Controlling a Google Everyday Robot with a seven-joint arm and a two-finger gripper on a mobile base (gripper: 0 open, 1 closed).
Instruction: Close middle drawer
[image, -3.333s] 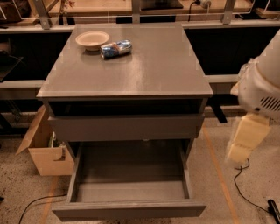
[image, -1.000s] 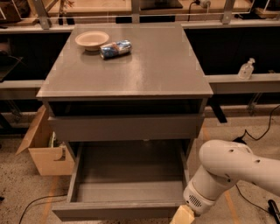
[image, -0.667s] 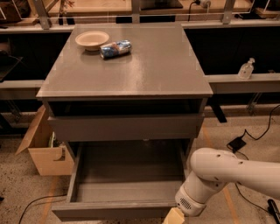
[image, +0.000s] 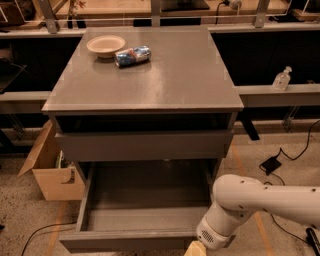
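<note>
Middle drawer: the wide, shallow matte-grey wooden middle drawer (image: 145, 210) stands far out of the grey cabinet. Its grey box interior is bare and open to view, and its plain flat front has no handle.
Drawer's place: just beside the jaws, to their left in the view and reaching away behind them. Its front right corner is the nearest part.
Jaws: at the bottom edge of the view, on the cream-coloured end (image: 195, 249) of the bulky white robot arm (image: 250, 205). The edge cuts them off, so I cannot tell how far open they are, or whether they hold or touch anything.
Upper drawer front: a matte-grey drawer front (image: 145, 145) sits beyond and above the jaws, with a dark gap over it.
Worktop: the grey worktop (image: 150, 80) lies well beyond the jaws. On its far left part are a shallow cream bowl (image: 105, 45) and, just beside it, a blue-and-silver can (image: 132, 56).
Floor: an open brown cardboard box (image: 50, 175) stands far to the jaws' left, beside the cabinet.
</note>
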